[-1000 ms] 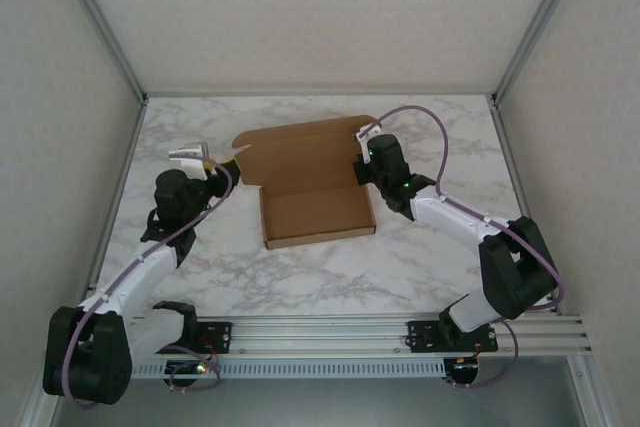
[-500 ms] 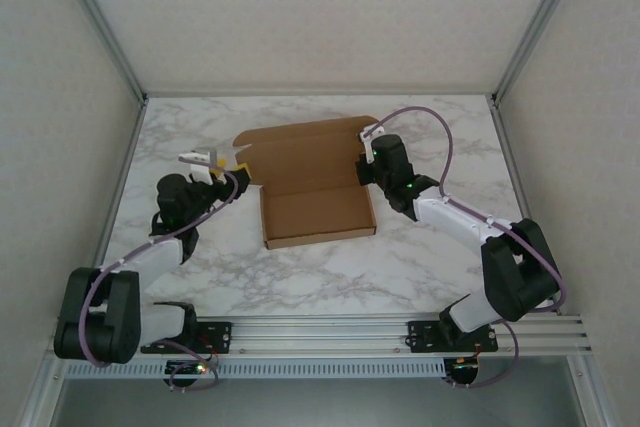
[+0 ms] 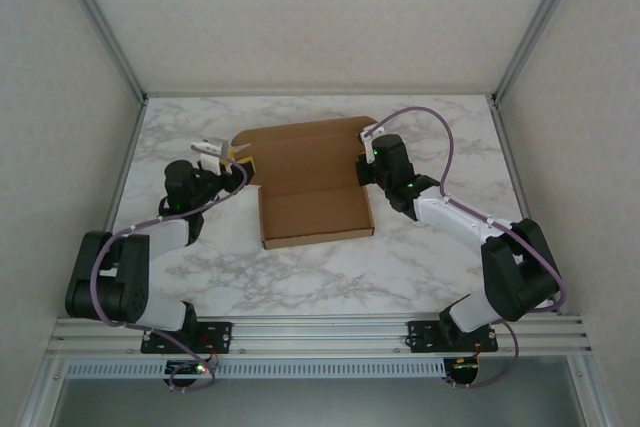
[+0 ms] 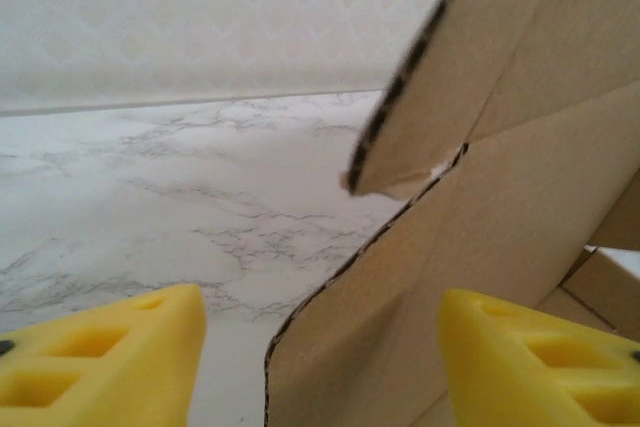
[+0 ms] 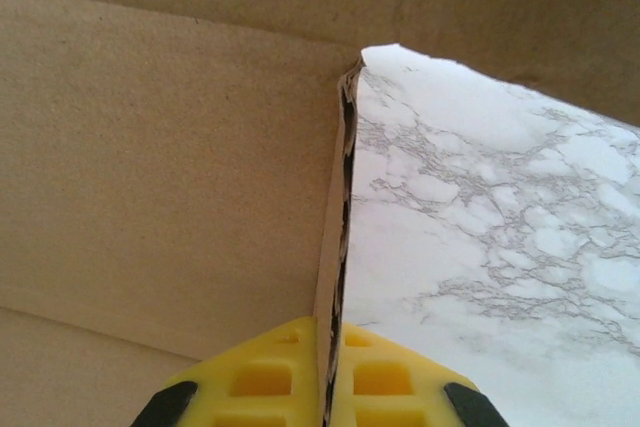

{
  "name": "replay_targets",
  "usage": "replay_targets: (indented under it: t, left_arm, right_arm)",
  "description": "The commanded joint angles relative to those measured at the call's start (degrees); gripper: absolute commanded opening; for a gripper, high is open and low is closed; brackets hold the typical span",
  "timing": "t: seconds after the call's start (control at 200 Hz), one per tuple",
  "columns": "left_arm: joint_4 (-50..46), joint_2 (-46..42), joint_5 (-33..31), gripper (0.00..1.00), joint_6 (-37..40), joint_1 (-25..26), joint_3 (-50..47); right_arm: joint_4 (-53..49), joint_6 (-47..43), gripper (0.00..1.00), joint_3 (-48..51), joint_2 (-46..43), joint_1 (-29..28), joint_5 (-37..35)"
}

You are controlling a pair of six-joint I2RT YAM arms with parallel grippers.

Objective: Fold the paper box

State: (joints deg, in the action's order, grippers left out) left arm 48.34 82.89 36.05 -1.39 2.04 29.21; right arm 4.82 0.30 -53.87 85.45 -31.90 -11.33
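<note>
Right wrist: anchor grip.
My right gripper (image 5: 328, 337) pinches the paper box (image 3: 315, 182) wall at 3 o'clock, steadying it; left gripper (image 4: 320, 307) gapes around the 9 o'clock flap (image 4: 480, 37).

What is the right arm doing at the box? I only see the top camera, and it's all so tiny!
Observer: The right wrist camera shows the right jaws shut on the paper box, its wall edge pinched between the yellow pads.
Operator: And the left one?
Observer: The left jaws are open, with a cardboard flap standing between the yellow fingertips, not pinched.
Operator: Is there another flap?
Observer: Yes, a rounded flap shows above it, its corrugated edge plain against the marble table.
</note>
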Motion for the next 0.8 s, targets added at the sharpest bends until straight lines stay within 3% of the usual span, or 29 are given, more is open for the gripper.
replay_targets:
  t: [0.0, 0.14, 0.195, 0.371, 0.581, 0.796]
  left_arm:
    - [3.0, 0.3, 0.5, 0.49, 1.3, 0.6, 1.5]
    - [0.0, -0.3, -0.5, 0.15, 3.4, 2.8, 2.7]
    - [-0.3, -1.0, -1.8, 0.08, 3.4, 3.9, 2.7]
    - [-1.1, -3.9, -14.2, 0.08, 0.5, 9.0, 1.9]
    - [-0.7, -4.7, -24.6, 0.08, -3.3, 14.0, 1.0]
    - [2.5, -4.2, -31.0, 0.07, -7.9, 16.2, -1.1]
  right_arm:
    - [-0.8, 1.9, 0.0, -1.6, 0.5, 0.3, 0.7]
    - [-1.2, 3.9, 0.0, -1.9, 0.4, -0.2, 0.8]
    - [-1.5, 4.5, 0.0, -2.0, 0.5, -0.6, 0.1]
    - [-1.2, 7.8, 0.0, -1.7, 0.6, -2.5, -2.1]
    - [-1.8, 15.3, 0.01, -3.1, 1.7, -4.0, -3.5]
    - [-8.2, 30.6, 0.0, -9.1, 5.2, -9.4, -19.0]
